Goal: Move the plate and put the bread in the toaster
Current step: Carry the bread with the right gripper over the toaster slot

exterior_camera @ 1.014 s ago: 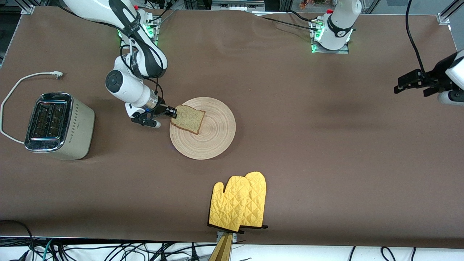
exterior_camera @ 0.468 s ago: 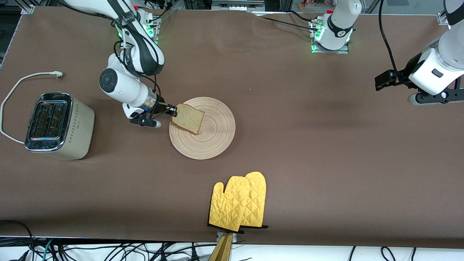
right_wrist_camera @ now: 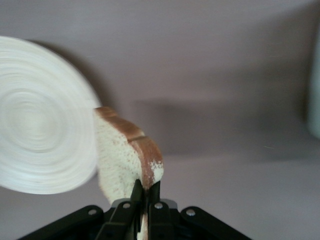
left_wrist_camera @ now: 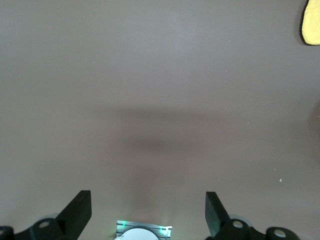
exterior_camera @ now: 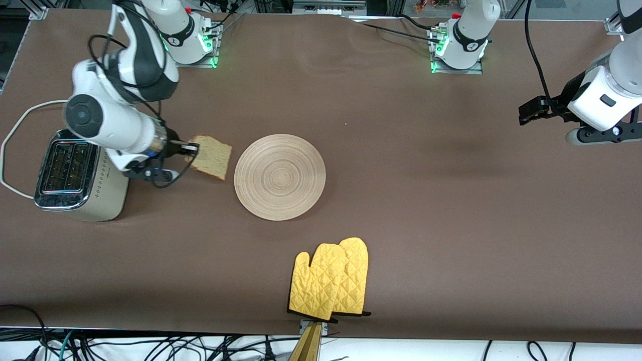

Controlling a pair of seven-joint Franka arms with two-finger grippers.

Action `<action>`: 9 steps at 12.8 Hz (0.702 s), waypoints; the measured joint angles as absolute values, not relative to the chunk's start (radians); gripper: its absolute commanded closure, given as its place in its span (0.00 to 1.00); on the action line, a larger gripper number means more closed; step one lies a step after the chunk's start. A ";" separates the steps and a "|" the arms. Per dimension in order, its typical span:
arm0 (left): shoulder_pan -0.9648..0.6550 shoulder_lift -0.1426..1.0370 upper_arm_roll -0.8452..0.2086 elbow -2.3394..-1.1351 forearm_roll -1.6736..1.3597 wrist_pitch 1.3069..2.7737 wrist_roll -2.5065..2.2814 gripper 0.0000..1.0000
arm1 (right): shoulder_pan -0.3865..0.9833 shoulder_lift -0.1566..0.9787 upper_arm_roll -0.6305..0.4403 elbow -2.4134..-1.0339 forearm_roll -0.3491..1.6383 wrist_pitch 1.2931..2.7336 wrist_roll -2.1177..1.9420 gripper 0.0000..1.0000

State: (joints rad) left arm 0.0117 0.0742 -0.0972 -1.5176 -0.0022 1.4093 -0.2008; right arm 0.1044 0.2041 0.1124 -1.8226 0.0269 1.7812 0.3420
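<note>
My right gripper [exterior_camera: 193, 148] is shut on the edge of the bread [exterior_camera: 213, 157], a light brown slice with a darker crust, and holds it in the air over the table between the toaster [exterior_camera: 75, 173] and the plate [exterior_camera: 280, 176]. In the right wrist view the fingers [right_wrist_camera: 137, 192] pinch the crust of the bread [right_wrist_camera: 120, 155], with the plate [right_wrist_camera: 42, 142] beside it. The round beige plate lies bare on the table. The cream toaster with its chrome top stands at the right arm's end. My left gripper [exterior_camera: 531, 111] is open and empty, held up at the left arm's end; its fingers [left_wrist_camera: 77, 212] stand wide apart.
A pair of yellow oven mitts [exterior_camera: 331, 278] lies near the table's front edge, nearer to the front camera than the plate. The toaster's white cord [exterior_camera: 30, 113] loops toward the right arm's base. The brown table cover [exterior_camera: 451, 200] spreads between plate and left arm.
My right gripper has lifted the bread off the plate and carried it toward the toaster. The plate now lies bare. The left arm swung in earlier and now holds still.
</note>
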 measured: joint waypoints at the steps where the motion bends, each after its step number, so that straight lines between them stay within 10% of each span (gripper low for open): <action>1: 0.023 0.075 -0.093 -1.518 -0.020 1.410 -0.205 0.00 | 0.103 0.204 0.082 -1.785 -0.030 1.703 0.333 1.00; 9: 0.057 0.078 -0.092 -1.519 -0.049 1.416 -0.205 0.00 | 0.090 0.211 -0.141 -1.606 -0.432 1.514 0.023 1.00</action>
